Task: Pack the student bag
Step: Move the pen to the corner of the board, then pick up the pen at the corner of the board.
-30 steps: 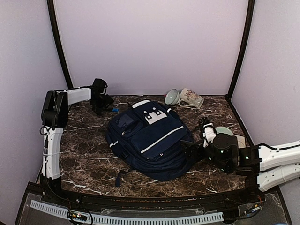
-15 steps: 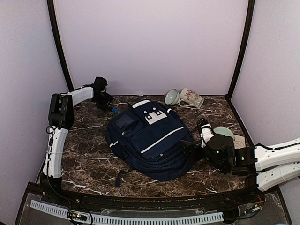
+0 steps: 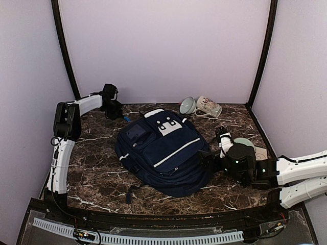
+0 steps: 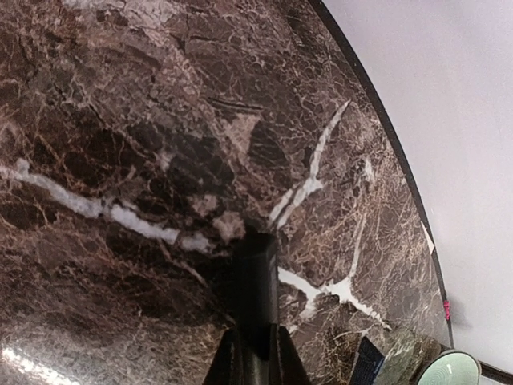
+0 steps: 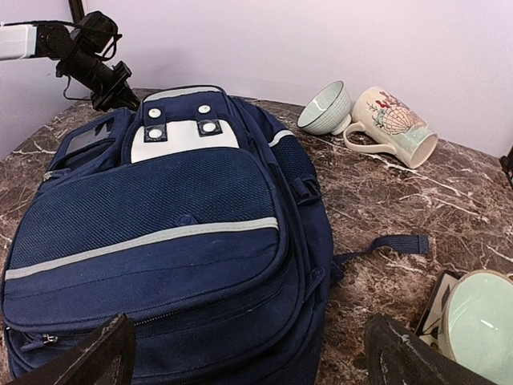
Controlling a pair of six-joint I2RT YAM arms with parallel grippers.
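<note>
The student bag (image 3: 163, 148) lies flat in the middle of the marble table, navy with a white stripe and a white patch near its top (image 5: 180, 140). My left gripper (image 3: 111, 108) is at the far back left corner, off the bag. In its wrist view the left gripper (image 4: 255, 341) has its jaws closed on a narrow dark object (image 4: 256, 273) that sticks out over the marble; I cannot tell what it is. My right gripper (image 3: 214, 150) stands wide open at the bag's right side. In its own view the right gripper (image 5: 256, 357) frames the bag's lower front pocket, touching nothing.
A pale bowl (image 3: 187, 105) and a flowered mug (image 3: 209, 107) lie on their sides at the back right. A pale green dish (image 3: 245, 143) sits beside my right arm. The small blue item (image 3: 125, 119) between the left gripper and the bag is the end of the object held in that gripper.
The left gripper has gone from open to shut and its arm has shifted a little toward the back wall. The right arm has edged closer to the bag's side.
</note>
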